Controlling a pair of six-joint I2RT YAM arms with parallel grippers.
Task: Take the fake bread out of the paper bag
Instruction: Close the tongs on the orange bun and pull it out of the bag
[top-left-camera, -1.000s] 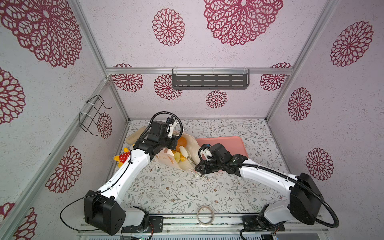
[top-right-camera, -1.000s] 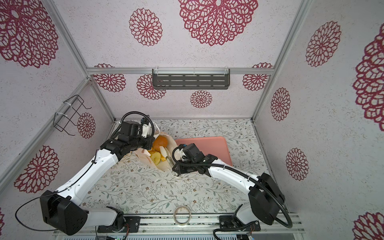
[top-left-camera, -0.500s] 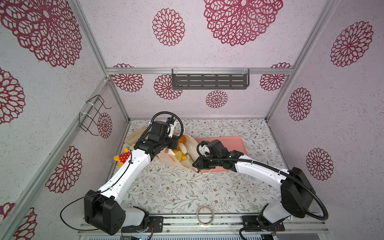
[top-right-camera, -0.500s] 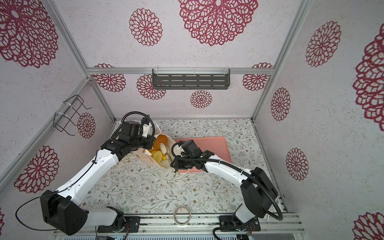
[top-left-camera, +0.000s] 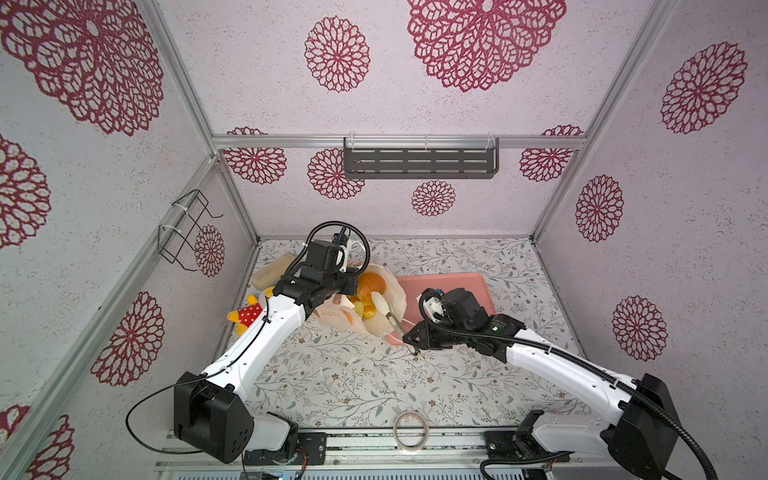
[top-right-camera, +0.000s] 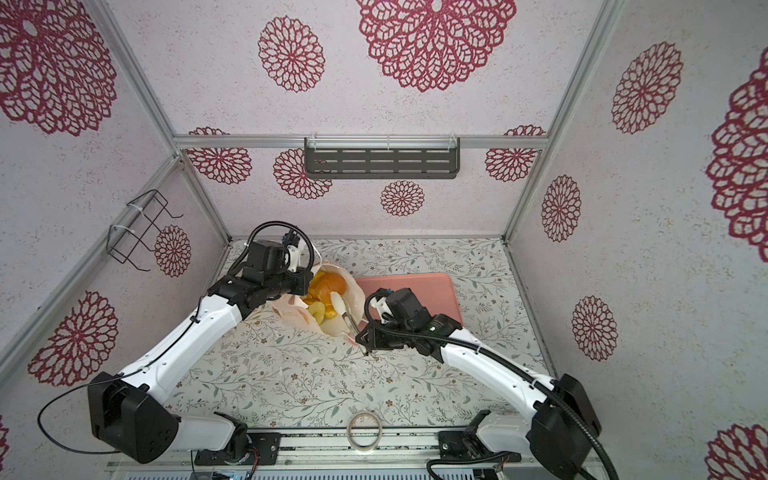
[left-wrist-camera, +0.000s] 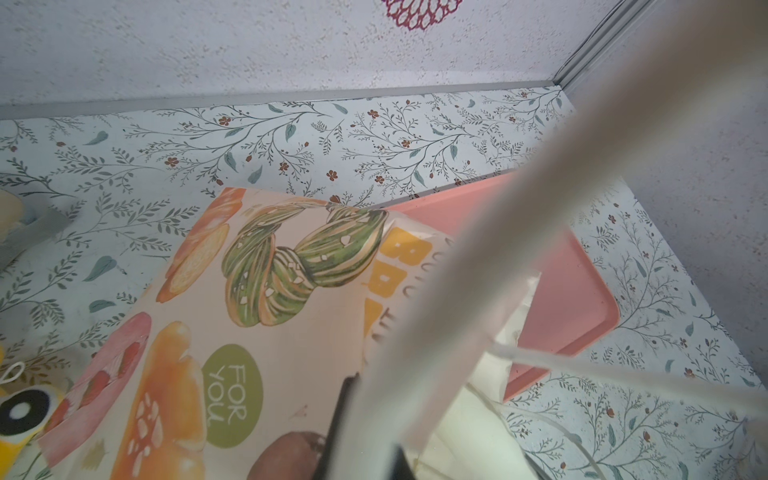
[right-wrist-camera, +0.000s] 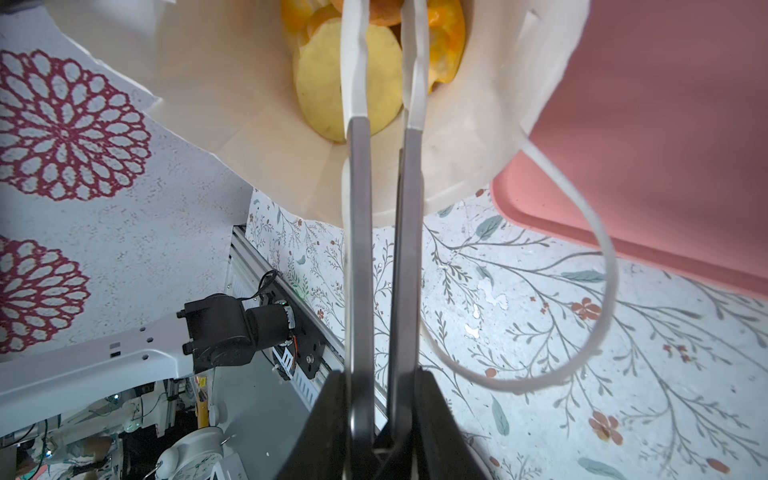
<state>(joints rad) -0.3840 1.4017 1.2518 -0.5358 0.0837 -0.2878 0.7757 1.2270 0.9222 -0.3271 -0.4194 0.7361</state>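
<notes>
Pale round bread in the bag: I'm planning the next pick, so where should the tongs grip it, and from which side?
Probably its near rim, one tip on each flat face, coming through the paper bag's open mouth on the right hand's side. The pale round bread sits nearest that opening, by the tongs' tips.

Am looking over the floral-print table (top-left-camera: 332, 374). The paper bag (top-left-camera: 336, 318) is lying tipped over left of centre, touching the pink tray (top-left-camera: 457, 282) (flat, toward the back). A beige block (top-left-camera: 272, 272) and a plush toy (top-left-camera: 249, 318) are sitting along the left wall. A tape ring (top-left-camera: 410, 430) is lying at the front edge.
</notes>
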